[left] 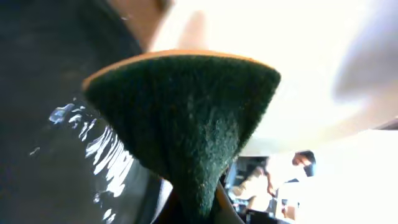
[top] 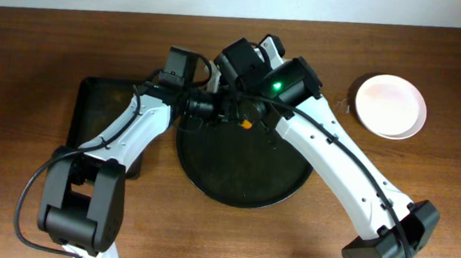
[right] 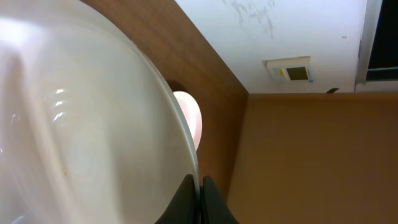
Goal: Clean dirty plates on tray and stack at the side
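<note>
The large round black tray [top: 239, 175] lies mid-table. Both grippers meet above its far rim. My right gripper [right: 200, 186] is shut on the rim of a white plate [right: 81, 124] and holds it on edge; in the overhead view the arms hide most of that plate. My left gripper [left: 199, 211] is shut on a green scouring sponge [left: 186, 118] with an orange back, held up by the plate. The tray's dark glinting surface [left: 37, 93] is beside the sponge. A pale pink-white plate [top: 390, 106] lies on the table at the right, also in the right wrist view [right: 189, 118]. A third plate is out of view.
A smaller rectangular black tray [top: 100, 110] lies left of the round tray, partly under my left arm. My right arm crosses over the round tray's right side. The table's far edge runs along the top of the overhead view.
</note>
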`<state>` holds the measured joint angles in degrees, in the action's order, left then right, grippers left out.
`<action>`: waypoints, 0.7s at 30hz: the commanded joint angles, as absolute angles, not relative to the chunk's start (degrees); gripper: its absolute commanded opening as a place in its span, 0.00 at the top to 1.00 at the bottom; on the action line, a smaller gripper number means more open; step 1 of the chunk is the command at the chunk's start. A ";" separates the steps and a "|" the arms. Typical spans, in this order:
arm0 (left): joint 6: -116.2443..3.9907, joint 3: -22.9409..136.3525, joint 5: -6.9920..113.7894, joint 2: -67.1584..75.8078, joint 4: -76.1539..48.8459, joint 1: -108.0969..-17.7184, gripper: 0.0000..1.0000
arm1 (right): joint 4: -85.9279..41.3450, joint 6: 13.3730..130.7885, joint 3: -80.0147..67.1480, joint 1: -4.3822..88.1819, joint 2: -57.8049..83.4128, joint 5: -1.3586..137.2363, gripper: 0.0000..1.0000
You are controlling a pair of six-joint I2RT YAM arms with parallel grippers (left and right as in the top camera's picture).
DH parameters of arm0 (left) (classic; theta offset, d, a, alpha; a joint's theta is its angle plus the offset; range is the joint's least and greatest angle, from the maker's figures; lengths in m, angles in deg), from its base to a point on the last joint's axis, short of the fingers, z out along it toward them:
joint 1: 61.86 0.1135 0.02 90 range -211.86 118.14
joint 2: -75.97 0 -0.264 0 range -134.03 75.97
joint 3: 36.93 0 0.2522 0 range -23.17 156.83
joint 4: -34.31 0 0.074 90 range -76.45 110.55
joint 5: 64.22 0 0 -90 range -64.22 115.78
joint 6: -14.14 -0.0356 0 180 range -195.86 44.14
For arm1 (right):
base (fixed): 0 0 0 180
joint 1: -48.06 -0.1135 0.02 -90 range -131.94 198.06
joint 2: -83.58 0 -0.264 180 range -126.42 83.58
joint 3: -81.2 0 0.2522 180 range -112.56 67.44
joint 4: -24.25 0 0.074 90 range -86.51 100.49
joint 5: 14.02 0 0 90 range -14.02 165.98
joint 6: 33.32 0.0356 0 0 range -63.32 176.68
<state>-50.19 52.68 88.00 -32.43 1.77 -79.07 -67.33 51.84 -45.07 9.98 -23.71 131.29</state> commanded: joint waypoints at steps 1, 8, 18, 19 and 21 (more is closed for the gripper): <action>-44.03 52.84 96.92 -32.84 8.06 -78.98 1.00 | -67.33 52.82 -46.46 9.76 -21.63 133.43 0.96; -42.43 52.84 88.61 -32.84 8.26 -79.07 1.00 | -67.33 53.13 -46.46 9.76 -21.63 133.43 0.96; -42.43 52.84 83.80 -32.89 7.95 -79.46 1.00 | -67.31 53.13 -46.46 8.75 -21.61 133.46 0.96; -42.43 52.84 83.80 -32.89 7.95 -79.49 1.00 | -67.31 53.13 -46.46 8.34 -21.61 133.48 0.96; -42.43 52.84 83.80 -32.89 7.93 -79.73 1.00 | -67.26 53.11 -46.46 7.51 -21.61 133.50 0.96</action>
<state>-42.59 52.68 84.37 -32.43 7.93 -79.18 -67.33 52.17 -45.07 9.34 -23.71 131.55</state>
